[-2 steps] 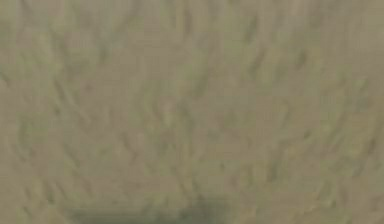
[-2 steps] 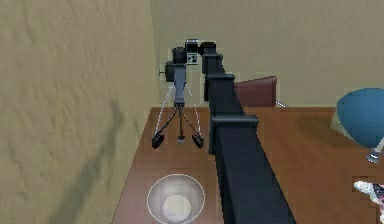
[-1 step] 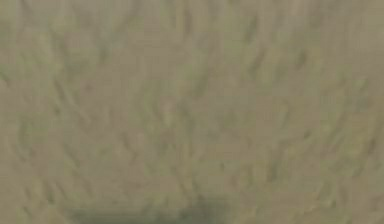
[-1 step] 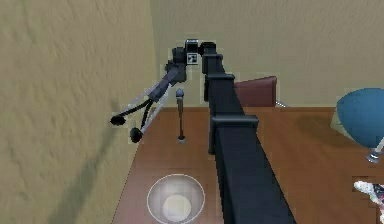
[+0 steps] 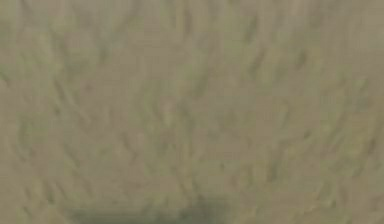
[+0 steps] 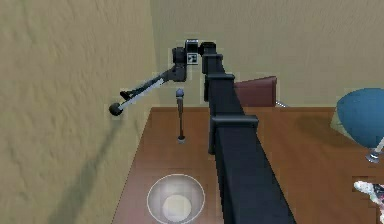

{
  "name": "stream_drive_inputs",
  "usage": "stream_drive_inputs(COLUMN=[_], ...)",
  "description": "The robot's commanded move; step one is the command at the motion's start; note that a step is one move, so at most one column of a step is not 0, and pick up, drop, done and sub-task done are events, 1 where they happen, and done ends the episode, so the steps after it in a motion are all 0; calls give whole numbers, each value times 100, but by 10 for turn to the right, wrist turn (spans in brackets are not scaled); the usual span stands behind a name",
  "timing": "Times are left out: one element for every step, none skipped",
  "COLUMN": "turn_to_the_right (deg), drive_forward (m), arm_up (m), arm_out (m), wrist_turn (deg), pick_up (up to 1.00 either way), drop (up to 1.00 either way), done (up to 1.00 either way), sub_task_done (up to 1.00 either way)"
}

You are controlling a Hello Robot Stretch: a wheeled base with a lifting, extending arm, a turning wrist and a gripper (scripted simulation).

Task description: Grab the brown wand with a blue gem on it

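The wand (image 6: 181, 118) stands not yet grabbed on the table (image 6: 300, 160); the gripper (image 6: 120, 103) near it, against bare wall (image 6: 60, 60), holds nothing, and how its jaws stand cannot be told.

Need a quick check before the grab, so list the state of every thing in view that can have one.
wand: upright on the table, not held.
gripper: far end shows against bare wall; holds nothing.
arm: reaching out across the table.
glass bowl: right way up on the table.
table: bears the wand and the bowl.
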Motion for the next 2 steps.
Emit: stream_drive_inputs(turn_to_the_right=[0, 0], drive_forward=[0, 0], arm_up=[0, 0], arm_out=[0, 0], wrist_turn=[450, 390], pick_up=[0, 0], drop=[0, 0], done=[0, 0], sub_task_done=[0, 0])
